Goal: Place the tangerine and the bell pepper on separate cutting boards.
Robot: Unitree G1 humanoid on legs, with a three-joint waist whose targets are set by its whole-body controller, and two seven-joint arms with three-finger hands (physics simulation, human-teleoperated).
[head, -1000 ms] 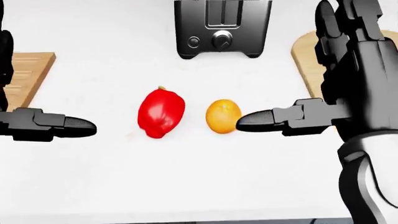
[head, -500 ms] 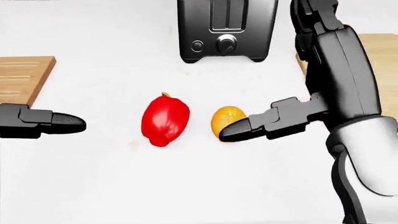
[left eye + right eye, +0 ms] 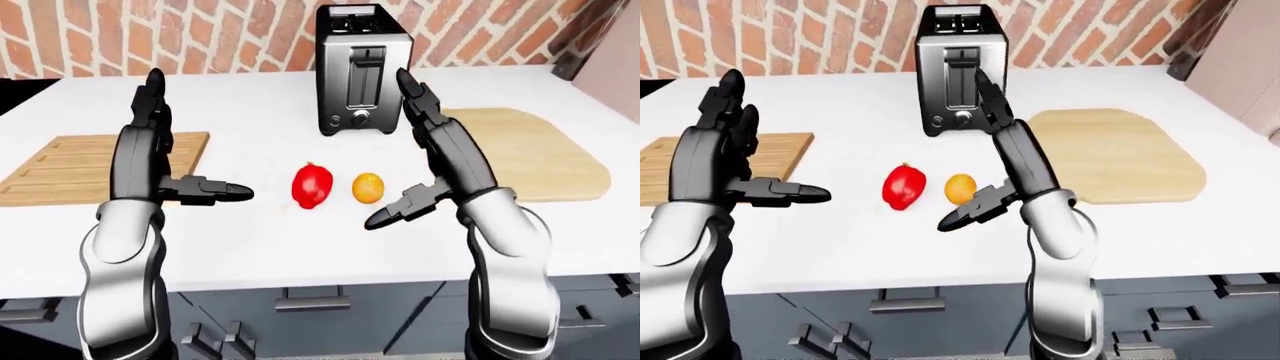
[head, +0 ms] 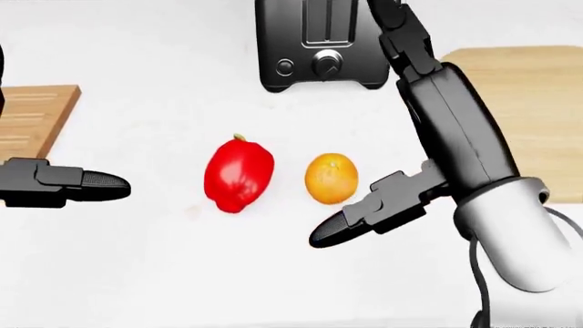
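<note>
Sweeping from the left of the head view, the wooden cutting board (image 3: 95, 166) lies at nine o'clock on the white table (image 4: 164, 273), bare. Just right of it the left hand (image 3: 165, 161) hovers with fingers spread wide, thumb pointing toward three o'clock, holding nothing and well apart from the produce; it has barely moved over the last second. Next comes the bell pepper (image 4: 238, 174), red and lying on the table, then the tangerine (image 4: 331, 178) just beside it at its three o'clock, the two not touching. Behind them, at twelve o'clock, stands the toaster (image 4: 320, 42).

The right hand (image 4: 428, 123) is also wide and empty, but it has shifted: half a second ago its thumb overlapped the tangerine, and now that thumb sits lower, at about five o'clock from the fruit, which shows whole. That reads as repositioning, not a grasp. Rightmost, the pale cutting board (image 3: 530, 150) waits empty, so neither placement is done.
</note>
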